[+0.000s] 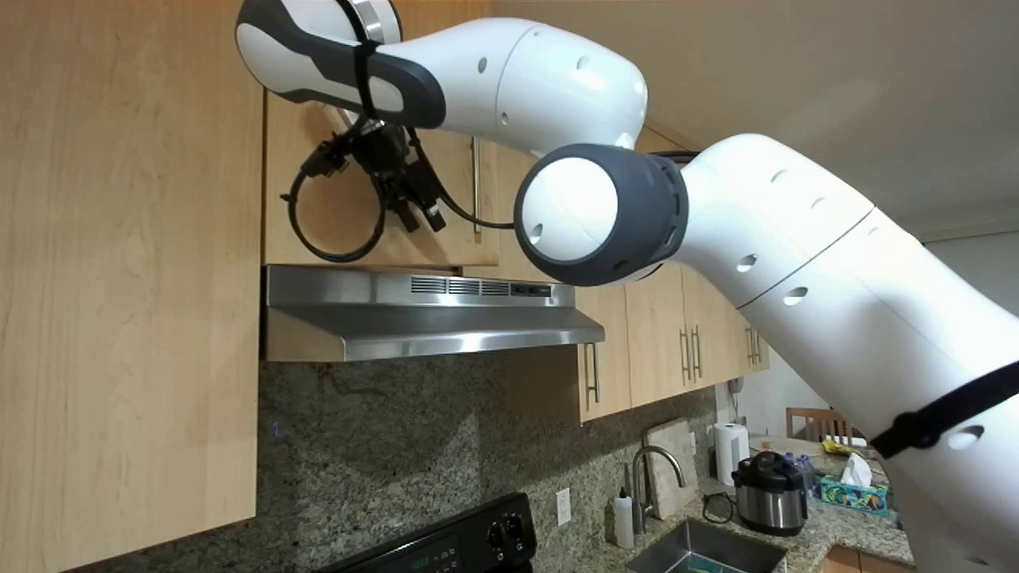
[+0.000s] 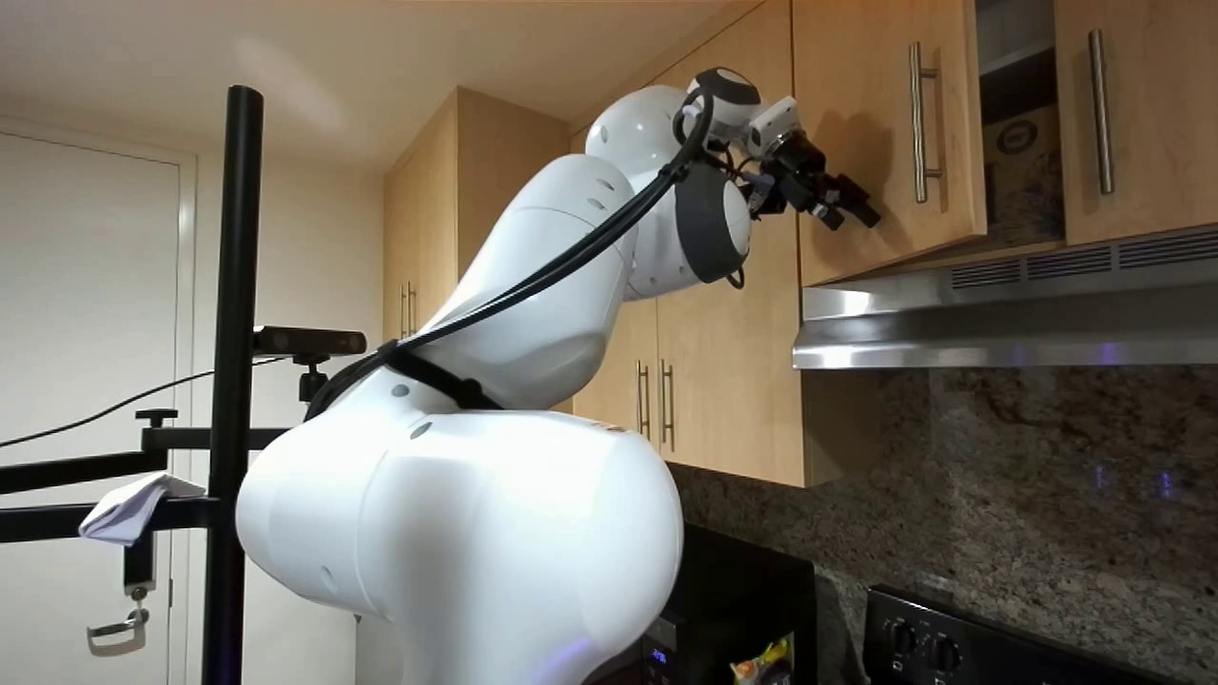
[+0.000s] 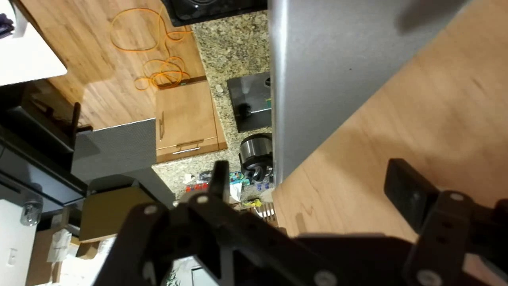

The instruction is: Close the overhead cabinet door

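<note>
The overhead cabinet door point(image 2: 861, 105) is short, flat light wood with a vertical steel bar handle point(image 2: 918, 124) near its right edge. It stands ajar above the hood, with a gap into the cabinet beside its handle edge. An exterior view also shows the door point(image 1: 318, 231) and its handle point(image 1: 476, 183). My gripper point(image 2: 850, 219) is in front of the door's lower part, left of the handle; it also shows in an exterior view point(image 1: 423, 221). In the wrist view the fingers point(image 3: 308, 162) are apart and empty, near the door face point(image 3: 357, 178). I cannot tell whether they touch it.
The steel range hood point(image 1: 430, 310) lies directly below the door. The twin door point(image 2: 1137, 143) is to the right, and a box point(image 2: 1023, 171) sits inside the cabinet. A tall cabinet door point(image 1: 127, 278) is close on the left. A black post point(image 2: 238, 333) stands by the arm.
</note>
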`<state>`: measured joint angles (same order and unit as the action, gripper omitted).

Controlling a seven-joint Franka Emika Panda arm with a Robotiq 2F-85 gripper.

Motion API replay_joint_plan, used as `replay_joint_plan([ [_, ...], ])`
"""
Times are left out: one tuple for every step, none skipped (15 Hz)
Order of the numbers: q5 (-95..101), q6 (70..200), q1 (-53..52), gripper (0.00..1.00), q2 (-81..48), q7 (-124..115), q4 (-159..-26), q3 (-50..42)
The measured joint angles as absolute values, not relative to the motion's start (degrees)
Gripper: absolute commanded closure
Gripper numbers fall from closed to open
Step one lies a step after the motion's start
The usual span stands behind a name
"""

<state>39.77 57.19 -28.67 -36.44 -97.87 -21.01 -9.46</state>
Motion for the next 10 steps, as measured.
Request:
replay_joint_plan([
  [39.8,58.8,-28.7,0.00,-36.5,-98.8,-21.0,-9.6],
  [39.8,60.2,-28.7,0.00,-36.5,-99.8,-21.0,-9.7],
  [39.8,61.4,-28.6,0.00,-36.6,-100.7,-21.0,-9.8],
  [39.8,62.4,-28.5,0.00,-36.8,-101.5,-21.0,-9.8],
  [39.8,63.1,-28.4,0.00,-37.0,-102.2,-21.0,-9.9],
  [39.7,63.7,-28.3,0.00,-37.3,-102.8,-21.0,-9.9],
  [39.7,64.3,-28.2,0.00,-37.6,-103.8,-21.0,-9.9],
  [39.6,64.8,-28.0,0.00,-38.0,-104.6,-21.0,-9.9],
  [39.5,65.4,-27.9,0.00,-38.2,-105.5,-21.0,-9.9],
  [39.3,66.0,-27.8,0.00,-38.4,-106.6,-21.0,-9.9],
])
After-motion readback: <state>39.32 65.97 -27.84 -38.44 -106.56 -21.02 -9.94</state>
